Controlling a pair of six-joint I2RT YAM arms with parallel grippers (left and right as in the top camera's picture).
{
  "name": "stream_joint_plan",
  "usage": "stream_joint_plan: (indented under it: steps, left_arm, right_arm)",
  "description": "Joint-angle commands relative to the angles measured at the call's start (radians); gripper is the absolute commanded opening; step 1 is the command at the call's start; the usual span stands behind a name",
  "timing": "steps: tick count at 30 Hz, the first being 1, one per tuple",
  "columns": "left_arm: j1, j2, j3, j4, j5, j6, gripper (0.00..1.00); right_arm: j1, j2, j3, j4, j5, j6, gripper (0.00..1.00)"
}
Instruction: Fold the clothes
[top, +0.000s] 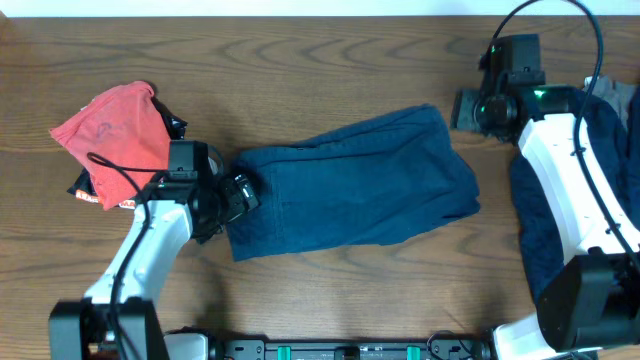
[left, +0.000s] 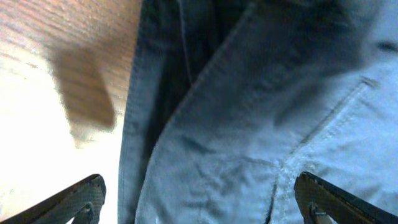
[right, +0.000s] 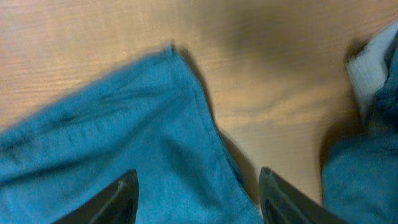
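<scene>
A pair of dark navy shorts (top: 350, 185) lies partly folded in the middle of the table. My left gripper (top: 243, 192) is open at the shorts' left edge; in the left wrist view its jaws (left: 199, 190) straddle the cloth edge and a seam (left: 249, 124). My right gripper (top: 462, 108) is open just above the shorts' upper right corner; in the right wrist view its jaws (right: 198, 183) hover over that corner (right: 155, 137). Neither holds cloth.
A red garment (top: 115, 130) lies at the far left on top of a black printed piece (top: 88, 190). A pile of navy clothes (top: 535, 200) with a grey piece (top: 625, 95) lies at the right edge, under my right arm, and shows in the right wrist view (right: 360, 168).
</scene>
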Motion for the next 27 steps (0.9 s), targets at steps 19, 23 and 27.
stream_joint_plan:
  steps: [19,23,27]
  left_arm:
    - [0.0,0.223,0.035,0.047,0.052,0.033,0.06]
    - [0.011,0.199,0.187,-0.14,0.05,0.104,0.06]
    - [0.028,0.191,0.399,-0.402,0.048,0.152,0.06]
  right_arm:
    - [0.09,0.027,-0.055,-0.195,-0.048,-0.04,0.52]
    - [0.133,0.027,-0.105,-0.174,-0.141,-0.082,0.17]
    - [0.205,0.027,-0.19,-0.104,-0.223,-0.082,0.01]
